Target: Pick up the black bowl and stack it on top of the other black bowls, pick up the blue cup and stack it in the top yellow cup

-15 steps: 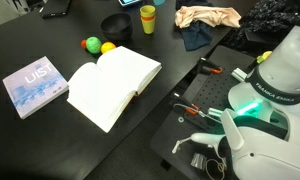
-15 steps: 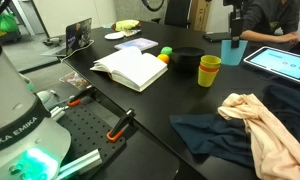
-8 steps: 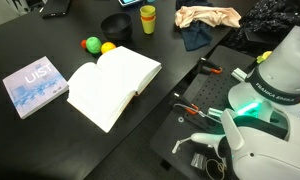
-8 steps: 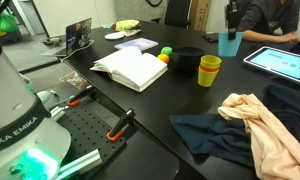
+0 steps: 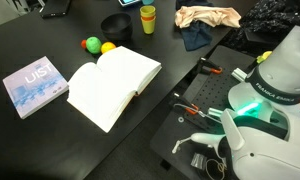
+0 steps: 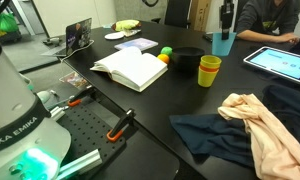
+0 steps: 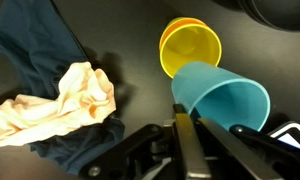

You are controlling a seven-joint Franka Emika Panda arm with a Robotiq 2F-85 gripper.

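Note:
My gripper is shut on the rim of the teal-blue cup and holds it tilted in the air. The yellow cup stands on the table just beyond it, its mouth open. In an exterior view the gripper hangs with the blue cup behind and above the yellow cup. The black bowls sit as one pile beside the yellow cup, and it shows in the other exterior view too. I see no other black bowl.
An open book lies mid-table with a green ball and a yellow ball beside it. A blue book lies by the edge. A peach cloth, a dark cloth and a tablet lie nearby.
My gripper has carried the blue cup sideways toward the yellow cup and slightly up. Nothing on the table has moved.

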